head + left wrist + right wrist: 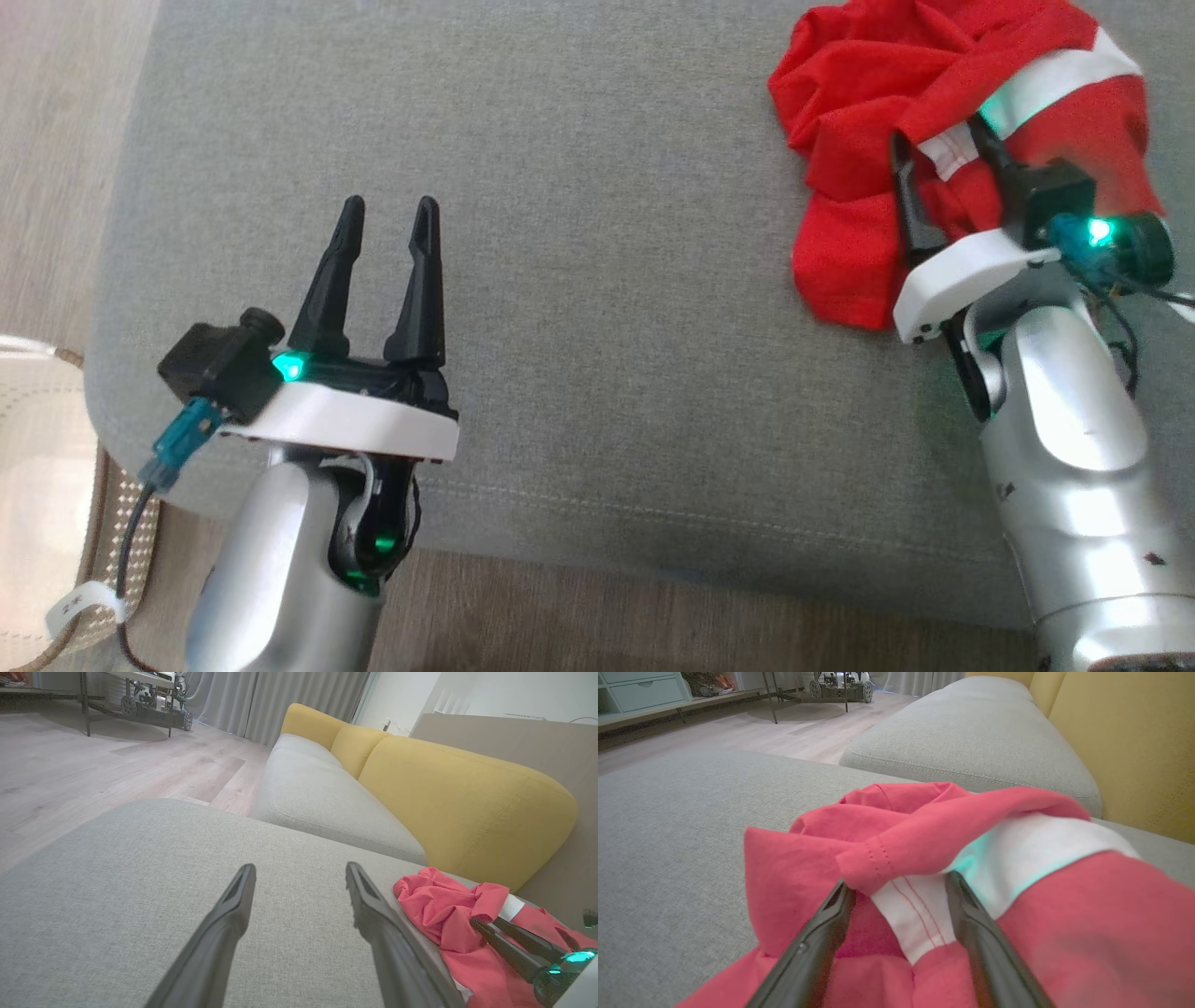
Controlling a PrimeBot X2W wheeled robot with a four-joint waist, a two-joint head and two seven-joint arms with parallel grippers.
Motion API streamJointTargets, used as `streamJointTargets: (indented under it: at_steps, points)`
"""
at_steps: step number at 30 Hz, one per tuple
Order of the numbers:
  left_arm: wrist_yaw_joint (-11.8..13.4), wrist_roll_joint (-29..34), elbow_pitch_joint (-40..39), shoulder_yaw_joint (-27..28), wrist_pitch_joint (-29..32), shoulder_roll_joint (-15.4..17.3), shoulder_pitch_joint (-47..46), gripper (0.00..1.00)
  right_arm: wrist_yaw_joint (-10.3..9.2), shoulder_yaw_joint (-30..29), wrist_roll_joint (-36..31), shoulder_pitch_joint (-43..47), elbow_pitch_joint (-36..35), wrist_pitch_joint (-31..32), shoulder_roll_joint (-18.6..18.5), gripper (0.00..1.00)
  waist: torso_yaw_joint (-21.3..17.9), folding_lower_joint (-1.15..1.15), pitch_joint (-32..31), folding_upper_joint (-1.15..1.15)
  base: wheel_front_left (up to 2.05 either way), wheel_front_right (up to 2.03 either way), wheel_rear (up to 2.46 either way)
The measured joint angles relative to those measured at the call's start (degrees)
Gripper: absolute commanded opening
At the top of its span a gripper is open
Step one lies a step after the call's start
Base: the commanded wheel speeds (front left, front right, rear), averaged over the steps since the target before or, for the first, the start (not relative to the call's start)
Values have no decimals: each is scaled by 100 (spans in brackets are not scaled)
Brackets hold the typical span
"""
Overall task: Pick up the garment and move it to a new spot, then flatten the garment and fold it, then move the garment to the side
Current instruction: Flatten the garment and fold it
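Crumpled red garment (859,75), upper right of grey sofa (607,280).
Fingers of right gripper (936,133) spread astride its white band (1064,75); left gripper (390,203) likewise spread, empty.

Left gripper (390,203): near left, fingers parted, pointing far, forearm nearly level.
Right gripper (936,135): far right, fingers spread wide, arm extended.

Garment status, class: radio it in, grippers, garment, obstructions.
Left gripper open over bare cushion. Right gripper open, straddling crumpled red garment, not gripped. Nothing blocking seen.
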Motion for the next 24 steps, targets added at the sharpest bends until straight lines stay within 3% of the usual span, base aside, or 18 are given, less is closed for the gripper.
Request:
streamJointTargets:
  at_steps: [1,2,9,19,24]
  points:
    - [1,-20,0,-12,0,0,-7,100,0,-40,0,-34,31,-7,0,22,18,0,10,0,0,0,0]
    - [10,-33,1,-22,0,-1,-7,100,0,-75,-2,-59,51,-9,0,0,32,0,15,0,0,0,0]
    - [43,-40,38,-38,0,-1,-3,100,0,-13,24,-120,-164,-51,0,0,-2,0,-113,0,0,0,0]
    - [44,-97,99,-129,0,-1,39,100,0,1512,969,-555,-1358,-65,-1,0,-87,0,-464,0,0,0,0]
    - [49,-98,101,-145,0,0,178,100,0,1800,1486,-1264,-1774,-67,-1,0,-93,0,-583,0,0,0,0]
